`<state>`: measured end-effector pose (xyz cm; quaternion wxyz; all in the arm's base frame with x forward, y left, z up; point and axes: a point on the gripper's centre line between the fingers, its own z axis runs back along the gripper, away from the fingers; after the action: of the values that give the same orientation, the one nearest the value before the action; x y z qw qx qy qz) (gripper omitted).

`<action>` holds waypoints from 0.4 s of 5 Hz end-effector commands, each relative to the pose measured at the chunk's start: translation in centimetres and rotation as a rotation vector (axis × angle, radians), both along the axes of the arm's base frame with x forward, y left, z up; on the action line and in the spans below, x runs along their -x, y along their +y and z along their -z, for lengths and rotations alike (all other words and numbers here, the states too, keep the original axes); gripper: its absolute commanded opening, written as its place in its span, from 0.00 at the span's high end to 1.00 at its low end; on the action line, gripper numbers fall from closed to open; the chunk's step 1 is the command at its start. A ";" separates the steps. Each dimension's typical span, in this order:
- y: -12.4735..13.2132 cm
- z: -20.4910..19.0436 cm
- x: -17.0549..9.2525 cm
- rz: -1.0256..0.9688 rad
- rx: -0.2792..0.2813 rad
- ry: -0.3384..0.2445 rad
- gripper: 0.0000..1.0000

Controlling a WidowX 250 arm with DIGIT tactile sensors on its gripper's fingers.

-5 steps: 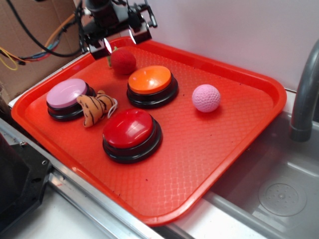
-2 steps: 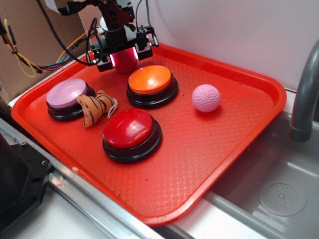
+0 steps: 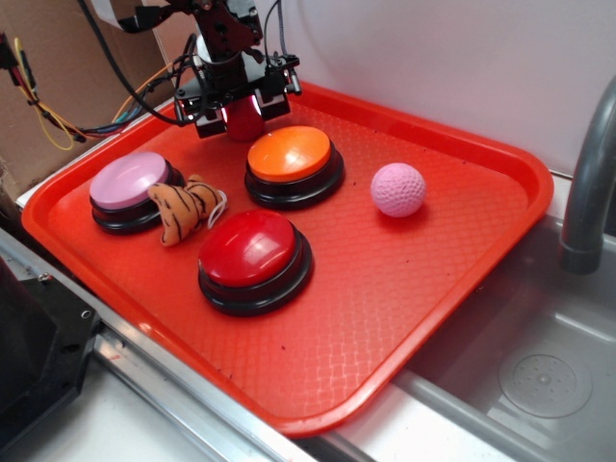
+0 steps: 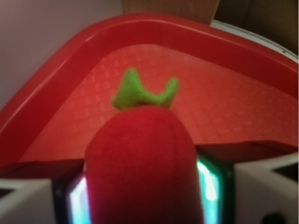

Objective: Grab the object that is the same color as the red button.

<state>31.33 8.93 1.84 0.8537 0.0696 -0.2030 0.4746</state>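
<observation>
The jaws stand on either side of the small dark-red fuzzy toy [image 4: 140, 163], and in the wrist view its body fills the gap between the 2 lit pads, squeezed into a tall, narrow shape with the green leafy tuft [image 4: 142, 91] pointing away from the camera. That shape suggests the gripper [image 3: 239, 104] is pinching the toy rather than merely straddling it.

In the exterior view the toy [image 3: 245, 123] sits at the back-left corner of the red tray [image 3: 462, 279], just behind the orange button [image 3: 292, 154], with the gripper low over it. Whether the toy rests on the tray floor or is just clear of it cannot be told.

Further out, the red button [image 3: 254, 248] stands nearer the front, with the tiger plush [image 3: 183, 212] beside it, touching the pink button [image 3: 130, 181], and the pink golf ball [image 3: 397, 189] well apart to the right.

The step in hand looks like the grasp itself. The next move calls for keeping the pinch firm and lifting straight up, clear of the tray rim and the orange button. A soft, round toy could slip if the squeeze slackens.
</observation>
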 end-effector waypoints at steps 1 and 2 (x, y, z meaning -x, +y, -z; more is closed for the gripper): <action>-0.3 -8.2 0.1 0.348 0.114 0.090 1.00; -1.8 -12.0 1.2 0.533 0.120 0.166 1.00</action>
<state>29.27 5.22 10.57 0.9681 0.0019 -0.0716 0.2401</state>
